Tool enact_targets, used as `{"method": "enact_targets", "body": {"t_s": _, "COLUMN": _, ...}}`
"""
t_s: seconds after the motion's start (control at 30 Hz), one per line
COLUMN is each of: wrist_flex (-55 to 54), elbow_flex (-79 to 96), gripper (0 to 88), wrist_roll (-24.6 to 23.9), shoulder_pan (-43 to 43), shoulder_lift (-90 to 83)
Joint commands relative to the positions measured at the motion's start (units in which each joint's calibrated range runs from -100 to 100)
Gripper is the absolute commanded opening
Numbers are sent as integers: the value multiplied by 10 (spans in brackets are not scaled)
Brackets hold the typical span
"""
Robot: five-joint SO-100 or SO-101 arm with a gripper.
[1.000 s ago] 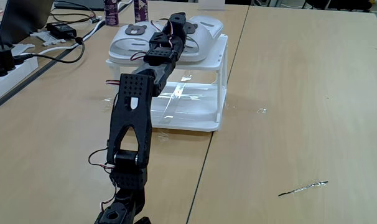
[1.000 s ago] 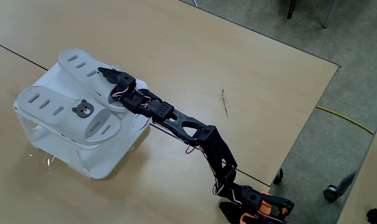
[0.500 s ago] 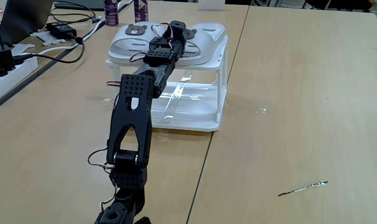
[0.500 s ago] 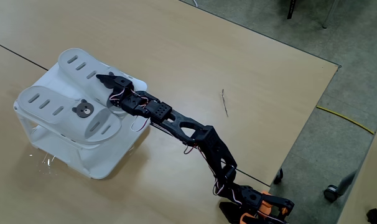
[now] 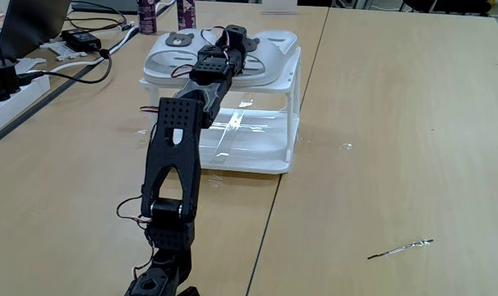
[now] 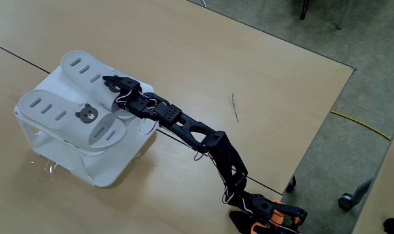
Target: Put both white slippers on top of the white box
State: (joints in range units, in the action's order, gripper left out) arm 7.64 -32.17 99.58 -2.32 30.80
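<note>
Both white slippers lie side by side on the flat top of the white box [image 5: 257, 152] [image 6: 103, 170]. The nearer slipper [image 6: 57, 110] [image 5: 168, 51] shows its bear badge. My gripper [image 5: 232, 34] [image 6: 112, 82] reaches out over the other slipper [image 6: 80, 65] [image 5: 275, 45], right above its strap, and covers the middle of it. The jaws look slightly apart and hold nothing. Both slippers rest flat on the box.
In a fixed view, a laptop, a power strip [image 5: 6, 86], cables and two bottles [image 5: 146, 15] crowd the table's far left. A thin dark stick [image 5: 401, 247] [image 6: 235, 107] lies on the bare wood. The table's edge [image 6: 327, 123] drops to the floor on the right.
The gripper dipped a little toward the slipper's strap, then drew back slightly. Neither slipper nor the box moved.
</note>
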Motion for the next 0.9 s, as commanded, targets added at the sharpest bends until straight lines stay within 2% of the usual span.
{"method": "enact_targets", "body": {"t_s": 0.0, "wrist_flex": 1, "elbow_flex": 35, "gripper": 246, "wrist_roll": 4, "shoulder_pan": 6, "shoulder_lift": -119}}
{"method": "enact_targets", "body": {"t_s": 0.4, "wrist_flex": 0, "elbow_flex": 262, "gripper": 247, "wrist_roll": 4, "shoulder_pan": 6, "shoulder_lift": -298}}
{"method": "enact_targets", "body": {"t_s": 0.7, "wrist_flex": -5, "elbow_flex": 459, "gripper": 236, "wrist_roll": 4, "shoulder_pan": 6, "shoulder_lift": -548}}
{"method": "enact_targets", "body": {"t_s": 0.83, "wrist_flex": -10, "elbow_flex": 562, "gripper": 6, "wrist_roll": 4, "shoulder_pan": 6, "shoulder_lift": -664}}
{"method": "enact_targets", "body": {"t_s": 0.87, "wrist_flex": -28, "elbow_flex": 583, "gripper": 8, "wrist_roll": 4, "shoulder_pan": 6, "shoulder_lift": -682}}
